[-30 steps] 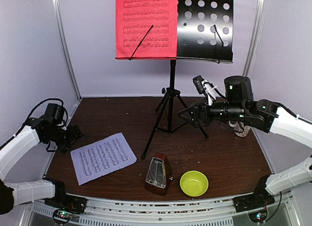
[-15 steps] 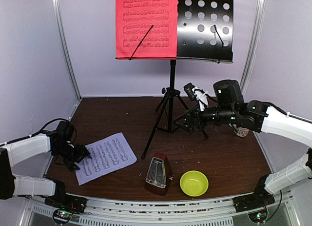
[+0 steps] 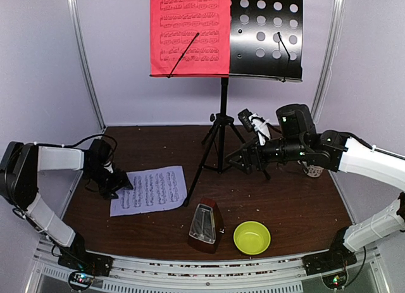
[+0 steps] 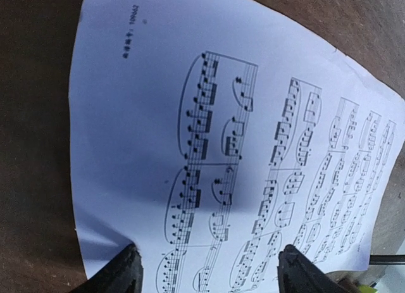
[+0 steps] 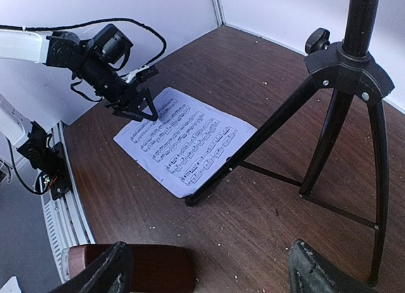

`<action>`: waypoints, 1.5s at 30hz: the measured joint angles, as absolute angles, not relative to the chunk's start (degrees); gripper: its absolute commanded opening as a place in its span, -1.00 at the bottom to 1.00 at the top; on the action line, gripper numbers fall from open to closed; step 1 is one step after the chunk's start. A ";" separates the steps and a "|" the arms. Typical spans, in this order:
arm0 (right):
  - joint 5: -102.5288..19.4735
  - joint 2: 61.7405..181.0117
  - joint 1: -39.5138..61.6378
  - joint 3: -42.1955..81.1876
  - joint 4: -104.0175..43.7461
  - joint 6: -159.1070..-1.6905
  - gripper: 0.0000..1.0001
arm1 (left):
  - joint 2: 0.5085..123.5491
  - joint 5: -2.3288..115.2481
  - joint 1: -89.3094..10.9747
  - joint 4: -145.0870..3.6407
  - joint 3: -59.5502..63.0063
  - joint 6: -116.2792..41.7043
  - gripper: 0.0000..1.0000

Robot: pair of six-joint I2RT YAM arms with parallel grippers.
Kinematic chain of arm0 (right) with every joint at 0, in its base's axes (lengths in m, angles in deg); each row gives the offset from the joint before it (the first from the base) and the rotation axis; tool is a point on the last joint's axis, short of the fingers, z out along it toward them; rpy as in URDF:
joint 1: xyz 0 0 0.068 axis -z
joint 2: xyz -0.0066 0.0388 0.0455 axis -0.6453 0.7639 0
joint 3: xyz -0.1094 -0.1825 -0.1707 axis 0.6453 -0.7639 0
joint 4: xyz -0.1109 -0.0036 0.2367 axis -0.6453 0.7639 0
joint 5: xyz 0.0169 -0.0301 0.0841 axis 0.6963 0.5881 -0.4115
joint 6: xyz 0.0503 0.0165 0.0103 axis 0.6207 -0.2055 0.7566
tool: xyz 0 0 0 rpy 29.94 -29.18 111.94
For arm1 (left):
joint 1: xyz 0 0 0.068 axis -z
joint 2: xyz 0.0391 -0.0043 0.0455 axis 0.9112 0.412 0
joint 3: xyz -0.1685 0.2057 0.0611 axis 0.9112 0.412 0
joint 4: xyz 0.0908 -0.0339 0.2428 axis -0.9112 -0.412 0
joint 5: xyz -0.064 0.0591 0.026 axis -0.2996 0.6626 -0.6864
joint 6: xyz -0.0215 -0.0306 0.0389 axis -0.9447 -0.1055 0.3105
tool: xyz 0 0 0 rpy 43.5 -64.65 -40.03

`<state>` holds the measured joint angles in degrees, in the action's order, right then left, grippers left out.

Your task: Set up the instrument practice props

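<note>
The black music stand stands at the back centre, with the red sheet on the left half of its perforated desk. The white sheet lies flat on the table, its right corner by a tripod leg. My left gripper is open, its fingertips down on the sheet's left edge; the sheet fills the left wrist view. My right gripper is open and empty, hovering by the tripod legs. The brown metronome stands at the front, below the right gripper.
A yellow-green bowl sits to the right of the metronome at the front. A patterned mug stands at the right, partly hidden behind my right arm. Walls close the back and sides. The tripod legs spread across the table's middle.
My left gripper has swung right onto the white sheet's left edge, and the sheet has slid right and turned toward the tripod leg. My right gripper moved left, then held still.
</note>
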<state>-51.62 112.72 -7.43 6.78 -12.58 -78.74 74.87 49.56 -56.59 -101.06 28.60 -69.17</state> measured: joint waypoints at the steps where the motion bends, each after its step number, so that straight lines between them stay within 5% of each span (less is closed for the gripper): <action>1: -51.60 112.72 -7.43 6.78 -12.45 -78.81 0.70 | 75.90 49.30 -56.28 -101.06 27.55 -67.42 0.55; 8: -51.58 112.74 -7.43 7.00 -11.86 -78.92 0.71 | 72.03 47.77 -57.26 -101.56 25.69 -61.11 0.68; 14: -51.58 112.74 -7.43 7.45 -11.55 -79.18 0.71 | 63.37 44.40 -70.40 -101.40 27.27 -59.42 0.69; 19: -51.58 112.81 -7.43 7.67 -11.11 -79.33 0.71 | 68.36 42.77 -76.41 -101.45 27.05 -56.86 0.69; 33: -50.66 113.05 -7.43 8.37 -10.28 -79.31 0.72 | 91.46 37.54 -76.23 -102.80 11.31 -45.28 0.58; 45: -50.14 113.05 -7.43 8.48 -9.82 -79.31 0.71 | 95.83 27.82 -65.02 -104.31 7.99 -36.06 0.53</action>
